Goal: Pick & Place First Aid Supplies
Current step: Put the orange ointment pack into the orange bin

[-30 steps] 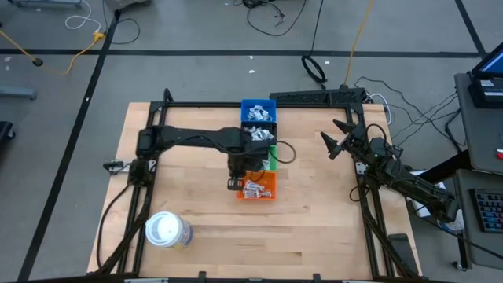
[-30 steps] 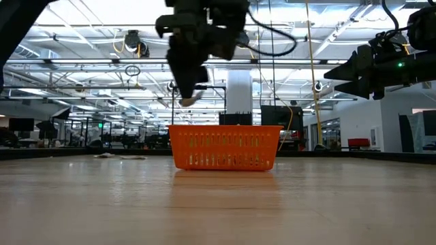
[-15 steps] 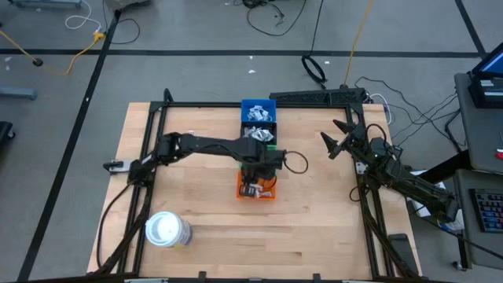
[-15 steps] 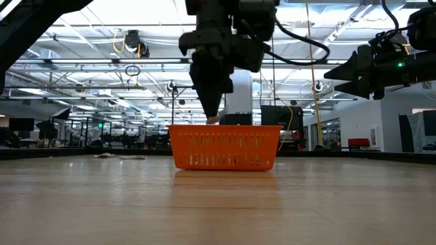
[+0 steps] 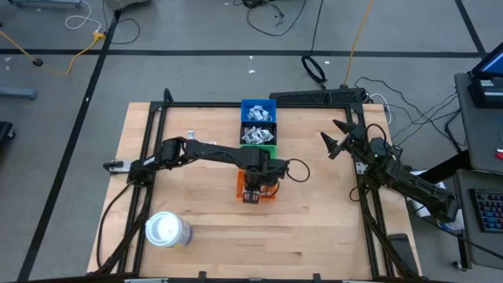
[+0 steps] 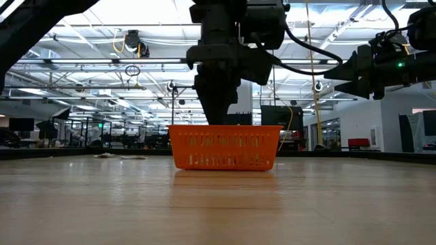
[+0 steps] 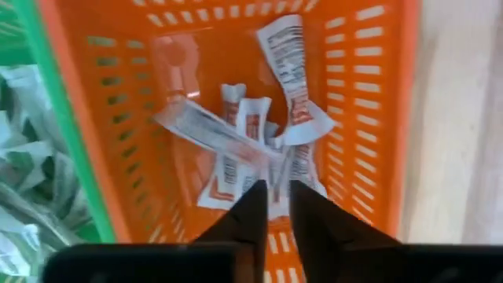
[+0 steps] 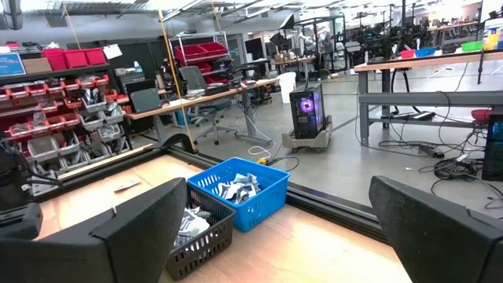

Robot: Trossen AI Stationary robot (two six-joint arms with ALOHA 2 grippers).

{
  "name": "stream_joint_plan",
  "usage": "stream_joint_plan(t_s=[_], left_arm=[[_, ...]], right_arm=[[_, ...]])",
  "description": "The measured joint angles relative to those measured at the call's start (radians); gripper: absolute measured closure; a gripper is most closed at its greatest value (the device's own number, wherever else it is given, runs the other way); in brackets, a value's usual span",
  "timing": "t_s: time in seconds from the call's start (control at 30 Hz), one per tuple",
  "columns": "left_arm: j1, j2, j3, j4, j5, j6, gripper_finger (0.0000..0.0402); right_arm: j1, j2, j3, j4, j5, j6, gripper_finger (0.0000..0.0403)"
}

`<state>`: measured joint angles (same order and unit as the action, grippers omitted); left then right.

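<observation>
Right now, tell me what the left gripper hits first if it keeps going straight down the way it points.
Probably the small white strips with reddish marks heaped in the orange slotted plastic bin; the left gripper points straight at them, fingers slightly apart. How far above them it is remains unclear.

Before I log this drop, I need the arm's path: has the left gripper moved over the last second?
Yes. The left gripper went from beside the orange bin's left edge to above it, then down toward the packets inside.

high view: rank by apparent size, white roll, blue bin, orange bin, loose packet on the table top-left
1. White roll, largest.
2. Blue bin.
3. Orange bin: mostly hidden under the left gripper, so only a sliver shows; may really match the blue one.
4. Loose packet, smallest by far.
</observation>
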<state>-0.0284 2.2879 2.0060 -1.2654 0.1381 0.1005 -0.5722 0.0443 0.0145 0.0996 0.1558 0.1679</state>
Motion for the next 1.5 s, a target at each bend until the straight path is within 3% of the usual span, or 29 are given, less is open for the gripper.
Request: stream_joint_plan(t_s=[0.37,0.67,0.8,0.93,1.27,1.5], left_arm=[[0.028,-0.056,0.000,-0.023,0.054,-0.043,0.0153],[0.089,-0.099,0.000,-0.055,0.052,-0.012,0.0059],[0.130,-0.130,-0.034,-0.066,0.052,0.034,0.0034],[0.200,-0.208,-0.157,-0.036,0.037,0.076,0.0020],[0.409,-0.397,-0.495,0.128,0.007,0.210,0.0020],[0.565,-0.453,-0.635,0.164,-0.065,0.353,0.0010]], right_arm=[[0.000,0.000,0.000,0.000,0.000,0.000,0.0009],[0.000,0.000,0.000,0.000,0.000,0.000,0.0009],[0.000,0.000,0.000,0.000,0.000,0.000,0.0009],[0.000,0.000,0.000,0.000,0.000,0.000,0.0009],[0.000,0.001,0.000,-0.001,0.000,0.000,0.0009],[0.000,0.001,0.000,0.000,0.000,0.000,0.0009]])
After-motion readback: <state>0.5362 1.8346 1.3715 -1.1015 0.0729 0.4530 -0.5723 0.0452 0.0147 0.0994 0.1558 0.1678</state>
